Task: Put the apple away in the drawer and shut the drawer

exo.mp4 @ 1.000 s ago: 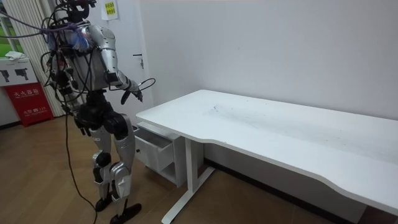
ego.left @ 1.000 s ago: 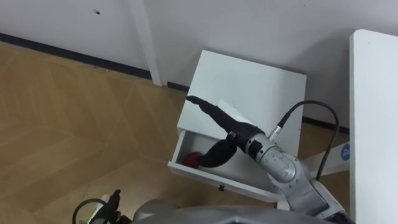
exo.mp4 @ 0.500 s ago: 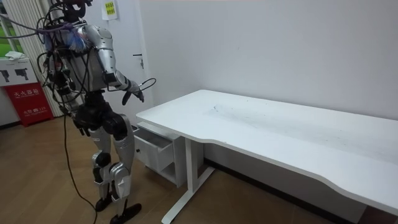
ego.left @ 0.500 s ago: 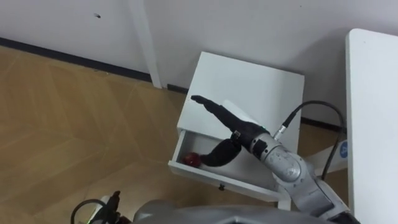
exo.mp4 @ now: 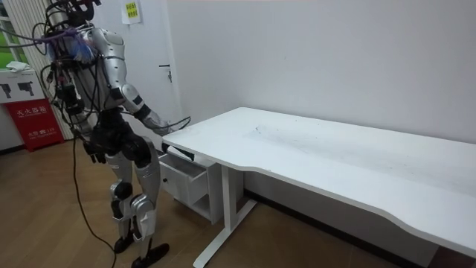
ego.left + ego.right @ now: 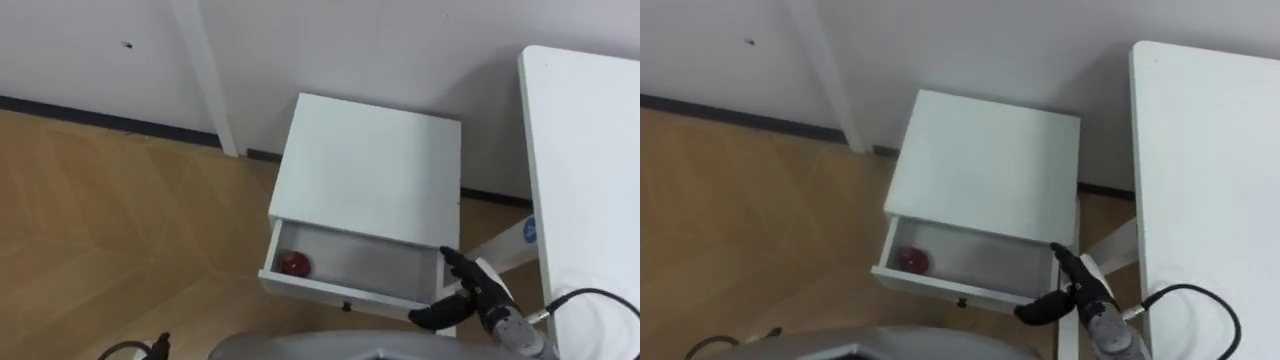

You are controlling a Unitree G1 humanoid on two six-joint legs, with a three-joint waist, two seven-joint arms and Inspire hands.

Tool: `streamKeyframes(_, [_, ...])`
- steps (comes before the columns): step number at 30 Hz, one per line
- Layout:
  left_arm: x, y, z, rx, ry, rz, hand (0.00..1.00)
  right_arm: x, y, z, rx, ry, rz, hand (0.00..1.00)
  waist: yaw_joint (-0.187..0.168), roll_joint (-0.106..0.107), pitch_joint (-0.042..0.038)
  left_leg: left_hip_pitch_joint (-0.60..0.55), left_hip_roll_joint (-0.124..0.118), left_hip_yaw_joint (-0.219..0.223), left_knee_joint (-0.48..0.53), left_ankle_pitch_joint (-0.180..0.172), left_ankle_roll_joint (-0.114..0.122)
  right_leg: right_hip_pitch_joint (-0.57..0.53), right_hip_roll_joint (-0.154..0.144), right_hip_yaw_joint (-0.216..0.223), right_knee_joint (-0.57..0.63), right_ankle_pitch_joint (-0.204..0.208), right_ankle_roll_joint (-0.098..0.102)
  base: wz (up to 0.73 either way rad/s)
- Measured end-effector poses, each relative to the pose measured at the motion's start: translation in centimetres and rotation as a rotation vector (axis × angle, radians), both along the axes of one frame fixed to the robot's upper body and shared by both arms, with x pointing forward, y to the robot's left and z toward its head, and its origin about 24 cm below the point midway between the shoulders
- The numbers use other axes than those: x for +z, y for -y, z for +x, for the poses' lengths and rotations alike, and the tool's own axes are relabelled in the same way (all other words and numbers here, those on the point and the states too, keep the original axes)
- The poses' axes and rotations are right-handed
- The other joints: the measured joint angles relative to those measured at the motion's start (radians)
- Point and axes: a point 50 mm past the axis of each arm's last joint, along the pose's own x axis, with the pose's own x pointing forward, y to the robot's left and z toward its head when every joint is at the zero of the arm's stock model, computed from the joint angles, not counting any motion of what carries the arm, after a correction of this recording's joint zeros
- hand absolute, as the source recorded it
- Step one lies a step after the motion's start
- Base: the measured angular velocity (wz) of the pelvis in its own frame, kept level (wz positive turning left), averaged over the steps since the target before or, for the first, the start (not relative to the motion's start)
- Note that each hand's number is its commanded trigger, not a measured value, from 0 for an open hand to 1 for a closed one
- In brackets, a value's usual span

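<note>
A round red apple (image 6: 293, 263) lies at the left end of the open white drawer (image 6: 330, 290) of a low white cabinet (image 6: 365, 165), which stands on the wood-patterned floor (image 6: 100, 220) against the wall at the centre of the frame. The right robot hand (image 6: 472, 292), at lower right, hovers just beside the drawer's right front corner, its dark fingers loosely spread and holding nothing; whether it touches the panel cannot be told. In the room view the robot stands at the cabinet, by the end of the long white counter (image 5: 312, 149), with its right arm reaching down toward the drawer and the left robot hand (image 5: 94, 152) hanging by its hip.

With the fruit inside, the step in hand appears to be the closing. A push from the far right corner would likely skew the drawer on its runners, so the hand would do better to shift left toward the small dark knob (image 6: 347, 305) at the middle of the front panel. There it can lay straight fingers flat on the panel and press squarely toward the wall. A slow, even push should keep the apple from rolling, and the fingertips should stay clear of the gap under the cabinet top as it narrows
</note>
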Motion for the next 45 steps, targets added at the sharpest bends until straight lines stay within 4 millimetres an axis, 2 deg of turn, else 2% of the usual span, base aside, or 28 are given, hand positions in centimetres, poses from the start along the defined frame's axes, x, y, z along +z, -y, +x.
streamKeyframes(2, [0.0,0.0,-0.2,-0.001,-0.006,0.000,0.00,0.0,0.7,-0.2,-0.038,0.008,-0.037,0.00,-0.015,0.012,-0.0053,-0.009,-0.014,-0.003,0.028,-0.019,0.014,-0.014,-0.018,-0.011,0.058,-0.020,0.028,0.25])
streamKeyframes(4, [-0.2,0.0,-0.3,0.017,-0.019,-0.002,0.00,-0.1,2.0,-1.1,-0.112,-0.014,-0.084,0.00,-0.025,0.024,-0.0105,-0.003,-0.016,0.001,0.038,-0.026,0.032,-0.081,-0.056,-0.011,0.240,-0.043,0.046,0.44])
streamKeyframes(5, [-0.1,-0.1,-0.1,0.016,-0.017,0.002,0.00,-0.2,2.9,-1.8,-0.162,-0.037,-0.119,0.00,-0.043,0.036,-0.0081,-0.002,-0.018,0.033,0.061,-0.030,0.043,-0.157,-0.092,0.005,0.415,-0.038,0.047,0.58])
streamKeyframes(6, [0.0,-0.5,0.1,0.013,-0.011,0.012,0.00,-0.3,3.8,-2.7,-0.205,-0.073,-0.154,0.00,-0.058,0.041,-0.0135,0.005,-0.032,0.059,0.076,-0.036,0.061,-0.254,-0.127,0.039,0.599,0.004,0.046,0.56])
streamKeyframes(7, [0.0,-0.6,0.1,0.014,-0.013,0.013,0.00,-0.4,4.2,-3.2,-0.229,-0.095,-0.166,0.00,-0.063,0.041,-0.0100,0.003,-0.034,0.068,0.088,-0.040,0.070,-0.299,-0.136,0.062,0.670,0.049,0.042,0.21])
streamKeyframes(9, [0.0,-0.7,-0.5,0.022,-0.035,0.014,0.00,-0.6,5.5,-5.1,-0.299,-0.191,-0.199,0.00,-0.063,0.102,-0.0106,-0.004,-0.014,0.117,0.103,-0.045,0.096,-0.468,-0.123,0.143,0.858,0.306,0.046,-0.50])
streamKeyframes(10, [0.1,-1.0,-0.6,0.026,-0.040,0.018,0.00,-0.7,5.5,-5.4,-0.315,-0.203,-0.194,0.00,-0.065,0.108,-0.0111,-0.012,-0.013,0.123,0.106,-0.048,0.103,-0.534,-0.120,0.158,0.930,0.328,0.036,-0.77])
streamKeyframes(12, [0.2,-2.1,-0.3,0.038,-0.066,0.039,0.00,-1.3,5.4,-7.3,-0.367,-0.294,-0.163,0.00,-0.082,0.115,0.0011,-0.056,0.005,0.145,0.155,-0.062,0.126,-0.787,-0.112,0.160,1.360,0.192,0.012,-0.42])
streamKeyframes(15, [0.2,-2.0,0.4,0.053,-0.078,0.025,0.00,-1.7,5.0,-10.3,-0.434,-0.410,-0.131,0.00,-0.105,0.142,0.0077,-0.080,0.042,0.149,0.178,-0.076,0.133,-1.028,-0.076,0.104,1.671,0.094,0.009,-0.20])
streamKeyframes(20, [0.0,-1.8,-0.5,0.077,-0.139,0.017,0.00,-1.9,4.5,-12.5,-0.520,-0.497,-0.097,0.00,-0.116,0.146,0.0134,-0.097,0.080,0.143,0.272,-0.132,0.143,-1.177,-0.083,0.064,1.843,0.055,0.017,-0.04])
streamKeyframes(23, [0.0,-1.8,-1.6,0.091,-0.179,0.023,0.00,-1.9,4.7,-12.0,-0.544,-0.480,-0.093,0.00,-0.117,0.146,0.0131,-0.115,0.088,0.142,0.304,-0.143,0.139,-1.154,-0.099,0.072,1.821,0.055,0.018,0.01])
streamKeyframes(24, [0.0,-1.8,-2.2,0.094,-0.189,0.023,0.00,-2.0,4.7,-11.5,-0.540,-0.476,-0.090,0.00,-0.120,0.146,0.0127,-0.120,0.082,0.142,0.303,-0.147,0.113,-1.129,-0.109,0.078,1.787,0.055,0.018,-0.03])
streamKeyframes(25, [0.0,-1.8,-2.5,0.097,-0.195,0.021,0.00,-2.0,4.7,-11.3,-0.542,-0.474,-0.087,0.00,-0.123,0.148,0.0113,-0.114,0.075,0.145,0.294,-0.147,0.073,-1.111,-0.112,0.080,1.766,0.055,0.017,-0.17])
streamKeyframes(26, [-0.1,-1.3,-3.8,0.118,-0.223,0.008,0.00,-2.1,4.6,-11.0,-0.551,-0.478,-0.082,0.00,-0.121,0.130,0.0049,-0.079,0.048,0.156,0.241,-0.127,-0.084,-1.056,-0.126,0.099,1.696,0.056,0.012,0.00])
streamKeyframes(27, [0.0,-1.7,-3.4,0.116,-0.206,0.013,0.00,-2.3,4.1,-10.9,-0.555,-0.486,-0.066,0.00,-0.118,0.095,0.0059,-0.115,0.060,0.090,0.391,-0.152,-0.012,-1.021,-0.163,0.126,1.638,0.053,0.035,0.13])
streamKeyframes(28, [0.2,-2.2,-2.7,0.108,-0.181,0.022,0.00,-2.3,3.9,-11.0,-0.552,-0.497,-0.064,0.00,-0.117,0.110,0.0176,-0.150,0.106,0.034,0.478,-0.179,0.020,-1.014,-0.163,0.142,1.612,0.049,0.047,0.32])
streamKeyframes(29, [0.5,-2.9,-2.0,0.103,-0.143,0.035,0.00,-2.4,3.7,-11.3,-0.556,-0.519,-0.062,0.00,-0.102,0.112,0.0223,-0.182,0.130,0.014,0.554,-0.296,-0.001,-0.986,-0.165,0.200,1.544,0.050,0.057,0.06])
streamKeyframes(31, [0.4,-2.6,-3.3,0.127,-0.170,0.027,0.00,-2.4,3.7,-11.1,-0.572,-0.515,-0.057,0.00,-0.097,0.100,0.0223,-0.151,0.105,0.018,0.550,-0.316,-0.011,-0.828,-0.175,0.215,1.327,0.051,0.060,0.00])
streamKeyframes(33, [0.2,-2.1,-3.3,0.126,-0.156,0.011,0.00,-2.3,3.8,-12.0,-0.585,-0.517,-0.058,0.00,-0.103,0.092,0.0249,-0.096,0.078,0.018,0.441,-0.278,-0.009,-0.594,-0.154,0.181,0.938,0.065,0.080,0.18])
streamKeyframes(34, [0.2,-2.1,-3.3,0.126,-0.152,0.010,0.00,-2.3,3.7,-12.2,-0.586,-0.523,-0.059,0.00,-0.103,0.091,0.0252,-0.082,0.070,0.020,0.407,-0.264,-0.004,-0.540,-0.144,0.178,0.829,0.065,0.081,0.04])
streamKeyframes(35, [0.3,-2.2,-3.3,0.135,-0.146,0.016,0.00,-2.3,3.7,-12.3,-0.585,-0.529,-0.062,0.00,-0.100,0.086,0.0225,-0.055,0.054,0.026,0.337,-0.232,0.002,-0.441,-0.122,0.169,0.634,0.064,0.082,-0.08])
streamKeyframes(36, [0.4,-2.3,-3.1,0.149,-0.131,0.031,0.00,-2.3,3.7,-12.2,-0.584,-0.526,-0.065,0.00,-0.100,0.067,0.0110,-0.018,0.038,0.031,0.258,-0.196,0.010,-0.352,-0.101,0.166,0.452,0.059,0.083,-0.10])
streamKeyframes(38, [0.5,-2.6,-2.2,0.156,-0.086,0.061,0.00,-2.2,4.0,-11.5,-0.576,-0.507,-0.082,0.00,-0.083,0.050,0.0040,0.015,0.023,0.034,0.184,-0.167,0.025,-0.253,-0.063,0.161,0.249,0.051,0.079,-0.35])
streamKeyframes(41, [0.7,-3.0,-1.1,0.190,-0.019,0.079,0.00,-2.2,4.4,-9.5,-0.587,-0.441,-0.096,0.00,-0.062,0.030,0.0014,0.045,0.045,0.057,0.180,-0.135,-0.023,-0.126,-0.039,0.180,0.056,0.070,0.076,-0.25])
streamKeyframes(42, [0.7,-3.0,-0.3,0.190,0.020,0.078,0.00,-2.1,4.6,-8.9,-0.599,-0.411,-0.091,0.00,-0.069,0.010,0.0011,0.006,0.049,0.076,0.197,-0.141,-0.044,-0.090,-0.049,0.257,0.011,0.073,0.076,0.49])
streamKeyframes(43, [0.7,-2.9,0.4,0.183,0.044,0.071,0.00,-2.1,4.8,-8.8,-0.615,-0.398,-0.092,0.00,-0.072,0.010,0.0001,-0.021,0.053,0.074,0.157,-0.132,-0.045,-0.087,-0.048,0.285,0.006,0.073,0.076,0.67])
streamKeyframes(44, [0.8,-2.7,1.6,0.173,0.079,0.065,0.00,-2.0,5.0,-8.6,-0.640,-0.384,-0.088,0.00,-0.069,0.014,-0.0057,-0.048,0.058,0.102,0.125,-0.088,-0.006,-0.094,-0.053,0.305,0.004,0.065,0.086,0.36])
streamKeyframes(45, [0.8,-2.7,1.5,0.176,0.083,0.077,0.00,-2.0,5.0,-8.4,-0.647,-0.381,-0.077,0.00,-0.046,0.007,0.0001,-0.022,0.060,0.135,0.115,-0.069,-0.007,-0.095,-0.044,0.273,0.010,0.063,0.085,0.00])
